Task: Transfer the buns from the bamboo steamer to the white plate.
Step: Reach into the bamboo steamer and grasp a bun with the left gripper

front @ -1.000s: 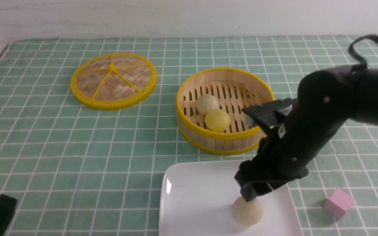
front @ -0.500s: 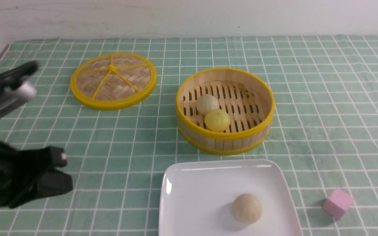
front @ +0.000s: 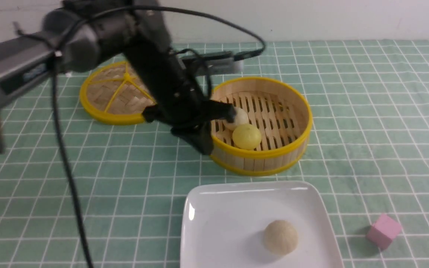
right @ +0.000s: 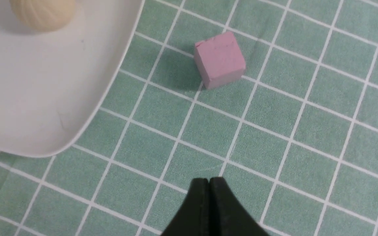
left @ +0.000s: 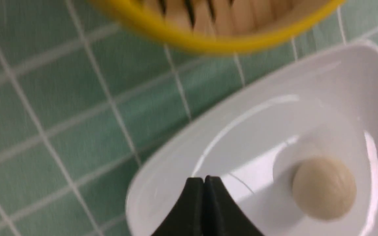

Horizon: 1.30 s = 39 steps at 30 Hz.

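The left jaws are pressed shut on nothing, hanging just outside the steamer's (front: 259,162) left rim. Inside it, near them, the off-white bun (front: 241,116) and the yellow bun (front: 247,136) lie touching. The right jaws are likewise shut and empty, above the tabletop (right: 307,131) near the pink cube (right: 220,59). The beige bun (front: 280,236) sits on the plate (front: 218,212).
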Each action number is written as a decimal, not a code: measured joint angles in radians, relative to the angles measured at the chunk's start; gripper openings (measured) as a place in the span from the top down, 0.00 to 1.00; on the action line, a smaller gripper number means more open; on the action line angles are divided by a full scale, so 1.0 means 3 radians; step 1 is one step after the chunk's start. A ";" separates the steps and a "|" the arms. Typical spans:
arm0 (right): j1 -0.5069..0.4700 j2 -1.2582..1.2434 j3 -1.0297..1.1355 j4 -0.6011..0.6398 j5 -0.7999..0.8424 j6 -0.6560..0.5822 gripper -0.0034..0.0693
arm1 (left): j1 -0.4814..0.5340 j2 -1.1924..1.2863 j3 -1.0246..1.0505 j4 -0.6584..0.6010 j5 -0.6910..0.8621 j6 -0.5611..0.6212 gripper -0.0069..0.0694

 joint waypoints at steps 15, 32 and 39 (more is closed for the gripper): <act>0.0000 0.0000 0.0008 -0.0027 -0.0230 0.0000 0.96 | -0.0587 0.0818 -0.1334 0.1120 0.0104 -0.1105 0.75; 0.0000 0.0000 0.0008 -0.0040 -0.0231 0.0000 0.95 | -0.0587 0.1259 -0.1362 0.1324 -0.0056 -0.1622 0.64; 0.0000 0.0000 0.0008 -0.0040 -0.0239 0.0000 0.94 | -0.0584 0.0896 -0.1345 0.0791 0.0105 -0.1149 0.87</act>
